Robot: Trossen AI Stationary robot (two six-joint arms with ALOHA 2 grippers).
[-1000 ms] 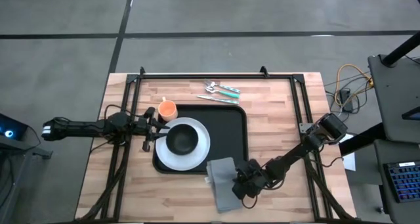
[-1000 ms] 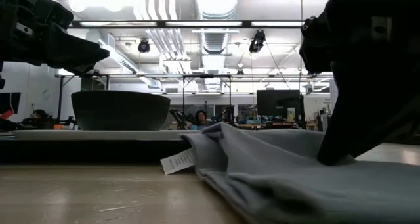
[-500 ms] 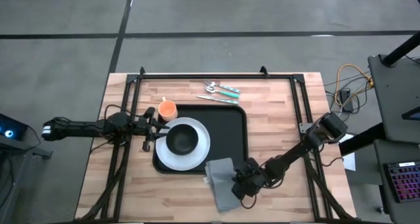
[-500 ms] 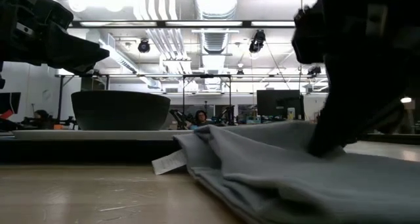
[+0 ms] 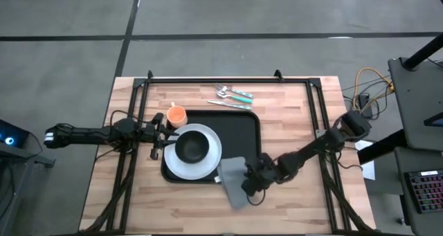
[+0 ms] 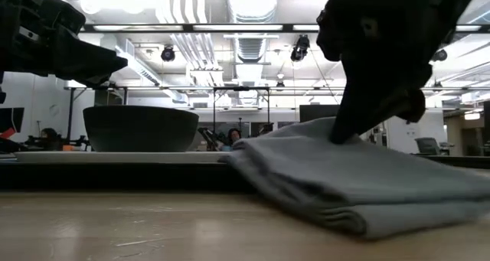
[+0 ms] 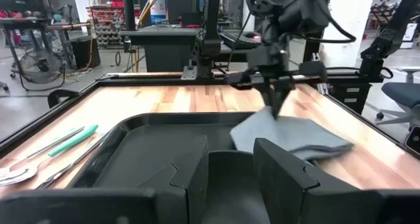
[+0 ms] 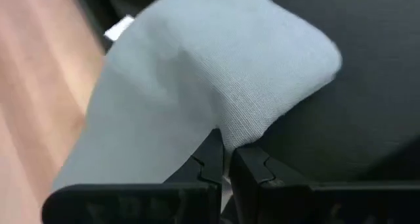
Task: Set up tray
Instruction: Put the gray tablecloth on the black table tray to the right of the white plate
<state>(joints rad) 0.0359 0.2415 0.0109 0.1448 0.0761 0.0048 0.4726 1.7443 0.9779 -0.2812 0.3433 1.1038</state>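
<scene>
- Wooden table (image 5: 291,118): your work surface. Its near edge carries the grey napkin (image 5: 234,180), which lies partly on the wood and partly over the near rim of the black tray (image 5: 246,135).
- Right gripper (image 5: 250,185): pinched shut on a fold of the napkin, as the right wrist view shows at the fingertips (image 8: 211,159). Keep the pinch firm and lift before you travel, so the cloth clears the tray rim instead of dragging over it.
- Judged next: carry the napkin to the bare right part of the tray and release only once it lies flat.
- Tray: mid-table, holding one white plate (image 5: 211,156) with one dark bowl (image 5: 192,147) on it.
- Left gripper (image 5: 160,133): waits at the tray's left edge, beside the plate, fingers partly open and empty.
- One orange cup (image 5: 177,115): on the tray's far left corner.
- Cutlery (image 5: 233,97): farthest back. You count about three pieces; the exact number is hard to tell.
</scene>
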